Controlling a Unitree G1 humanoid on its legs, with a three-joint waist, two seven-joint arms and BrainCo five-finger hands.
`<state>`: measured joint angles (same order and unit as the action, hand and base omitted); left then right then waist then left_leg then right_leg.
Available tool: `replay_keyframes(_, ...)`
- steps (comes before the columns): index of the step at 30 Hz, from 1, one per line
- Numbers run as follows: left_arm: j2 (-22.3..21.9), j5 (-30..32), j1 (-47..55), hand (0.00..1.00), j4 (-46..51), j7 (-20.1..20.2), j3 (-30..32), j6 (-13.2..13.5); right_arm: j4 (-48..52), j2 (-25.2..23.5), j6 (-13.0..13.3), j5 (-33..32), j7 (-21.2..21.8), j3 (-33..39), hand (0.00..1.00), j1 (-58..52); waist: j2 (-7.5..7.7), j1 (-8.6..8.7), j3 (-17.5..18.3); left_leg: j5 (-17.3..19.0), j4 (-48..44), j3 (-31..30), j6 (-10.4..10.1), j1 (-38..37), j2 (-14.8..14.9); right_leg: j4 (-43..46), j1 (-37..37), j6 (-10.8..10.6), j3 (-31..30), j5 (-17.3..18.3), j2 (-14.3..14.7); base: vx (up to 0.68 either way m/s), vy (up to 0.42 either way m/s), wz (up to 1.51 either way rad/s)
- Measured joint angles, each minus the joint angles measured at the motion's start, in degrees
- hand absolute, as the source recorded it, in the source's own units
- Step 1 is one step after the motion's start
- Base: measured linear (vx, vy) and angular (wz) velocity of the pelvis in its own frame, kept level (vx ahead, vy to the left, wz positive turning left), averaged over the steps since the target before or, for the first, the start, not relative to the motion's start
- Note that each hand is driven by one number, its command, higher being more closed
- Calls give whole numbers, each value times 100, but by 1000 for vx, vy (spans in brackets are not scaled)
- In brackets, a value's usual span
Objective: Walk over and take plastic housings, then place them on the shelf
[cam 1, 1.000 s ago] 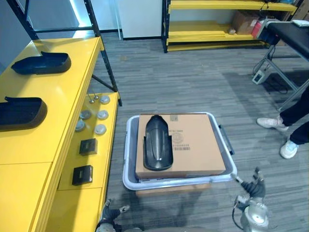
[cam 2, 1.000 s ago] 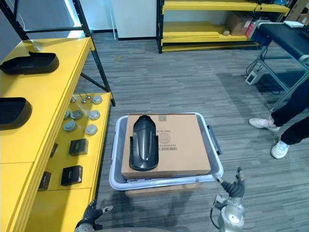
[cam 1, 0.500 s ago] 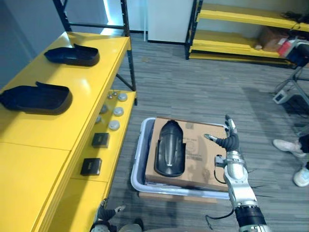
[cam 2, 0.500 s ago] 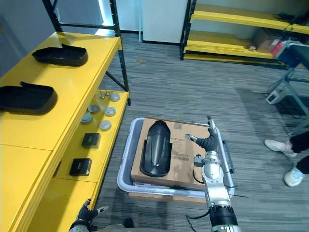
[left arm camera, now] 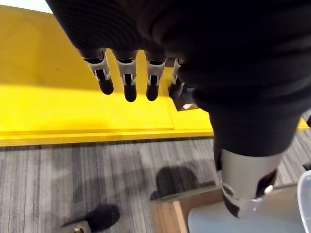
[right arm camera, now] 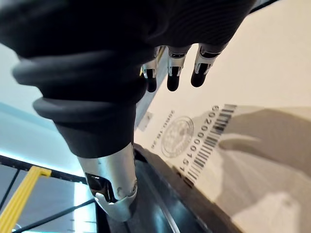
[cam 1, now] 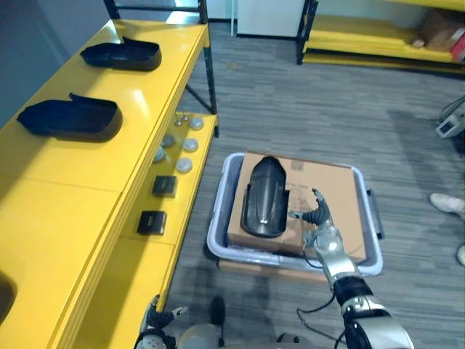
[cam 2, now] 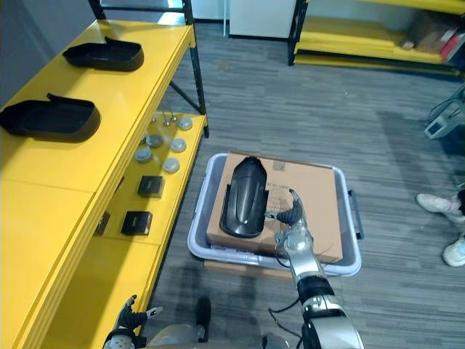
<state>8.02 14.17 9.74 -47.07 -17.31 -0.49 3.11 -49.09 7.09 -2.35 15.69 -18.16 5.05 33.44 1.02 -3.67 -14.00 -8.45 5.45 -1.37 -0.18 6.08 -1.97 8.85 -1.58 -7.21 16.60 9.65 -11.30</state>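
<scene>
Right hand (cam 1: 317, 219), fingers spread and empty, hovers over the box (cam 1: 336, 190) just beside the housing (cam 1: 264, 198); left hand (left arm camera: 127, 77) hangs relaxed, empty.

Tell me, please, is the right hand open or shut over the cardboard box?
Open: the right hand shows straight fingers, thumb apart, above the cardboard box beside the black housing, holding nothing.

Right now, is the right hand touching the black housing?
Cannot tell: in the right wrist view the right hand overlaps the black housing, gap unclear.
</scene>
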Motion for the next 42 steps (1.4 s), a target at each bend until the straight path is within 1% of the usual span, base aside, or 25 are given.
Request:
replay_keyframes(1, 8, -3, -39, 0, 45, -48, 5, 0, -24, 20, -38, 16, -72, 132, 0, 159, 31, -58, -125, -36, -2, -12, 28, 53, 1, -9, 30, -50, 16, -49, -4, 21, -11, 18)
replay_keyframes(2, 24, -5, -73, 0, 48, -63, 6, -2, -140, 24, -39, 16, -95, 200, 0, 338, 49, -72, -207, -48, -3, -38, 41, 105, -10, -14, 35, -56, 56, -66, -28, 38, -9, 15)
replay_keyframes(4, 25, -10, -118, 0, 52, -80, 7, 0, -303, 24, -48, 14, -108, 208, 0, 601, 50, -97, -294, -96, -6, -32, 107, 197, -65, -27, 96, -57, 56, -111, -71, 77, 13, 7)
replay_keyframes(7, 16, -15, -236, 0, 74, -175, 4, 10, -533, 76, -48, 14, -223, 254, 0, 856, 46, -164, -490, -95, -7, -50, 111, 241, -150, -38, 110, -51, 56, -137, -145, 73, 29, 8)
replay_keyframes(10, 18, -122, -274, 0, 104, -181, 0, 65, -680, 157, -58, 53, -316, 408, 0, 1057, 52, -161, -539, -93, -109, -135, 113, 386, -179, -13, 187, -25, 53, -179, -155, 54, 7, 17)
replay_keyframes(11, 17, -126, -352, 0, 98, -186, -4, 68, -903, 251, -77, 87, -310, 543, 0, 1316, 41, -178, -656, -62, -248, -152, 138, 432, -192, 36, 173, -21, 48, -180, -175, -11, 2, 10)
replay_keyframes(12, 13, -127, -375, 0, 97, -189, -9, 67, -1029, 281, -106, 115, -307, 579, 100, 1438, 33, -184, -688, -46, -278, -153, 135, 444, -187, 50, 177, -20, 46, -179, -171, -29, -1, 8)
replay_keyframes(15, 24, -228, -494, 0, 86, -217, -100, 64, -1307, 331, -263, 300, -312, 683, 100, 1749, 1, -204, -758, 16, -373, -169, 115, 568, -138, 114, 282, 3, 40, -166, -127, -64, -11, 0)
replay_keyframes(17, 23, -245, -602, 0, 19, -292, -167, 49, -1386, 354, -305, 409, -375, 870, 100, 1837, -24, -219, -774, 34, -370, -174, 88, 602, -111, 132, 309, 88, 45, -109, -98, -90, -27, -1)
replay_keyframes(22, 15, -305, -646, 0, -38, -305, -179, 50, -1534, 344, -311, 402, -471, 990, 100, 1866, -56, -196, -792, 9, -335, -188, 56, 624, -63, 219, 384, 162, 42, -26, -62, -49, -28, -1)
replay_keyframes(28, 21, -347, -725, 0, -89, -309, -188, 46, -1581, 259, -412, 391, -543, 1079, 100, 1824, -26, -204, -809, -22, -315, -144, 67, 597, -50, 196, 384, 133, -1, -44, -48, 27, -39, -3)
replay_keyframes(31, 32, -347, -755, 0, -82, -309, -187, 48, -1485, 204, -402, 386, -541, 1076, 100, 1802, 17, -197, -833, -22, -231, -77, 67, 492, -44, 196, 368, 132, -98, -45, -50, 47, -30, -11)
replay_keyframes(35, 37, -371, -759, 0, -79, -309, -187, 47, -1464, 168, -378, 278, -548, 1068, 100, 1746, 32, -190, -841, -22, -145, -46, 66, 364, -41, 195, 301, 129, -117, -48, -59, 29, -24, -4)
replay_keyframes(37, 33, -443, -759, 0, -69, -310, -186, 49, -1196, 118, -377, 277, -548, 1051, 100, 1538, 33, -191, -841, -21, -119, -46, 65, 292, -42, 198, 236, 108, -130, -67, -63, 0, 0, 0)
replay_keyframes(39, 30, -452, -758, 0, -70, -312, -181, 47, -695, 42, -384, 224, -566, 989, 100, 1270, 33, -176, -841, -22, -79, -24, 66, 273, -42, 197, 252, 80, -161, -83, -71, 2, -3, -7)
replay_keyframes(41, 19, -455, -758, 0, -67, -316, -170, 46, -123, -23, -409, 164, -579, 949, 100, 961, 34, -176, -841, -23, -27, 8, 67, 209, -45, 197, 243, 48, -238, -101, -82, 1, 1, -12)
replay_keyframes(42, 17, -455, -751, 0, -47, -325, -169, 45, 322, -69, -416, 164, -644, 912, 100, 698, 34, -156, -841, -23, -24, 9, 66, 177, -48, 196, 221, 10, -259, -126, -88, 0, 0, 0)
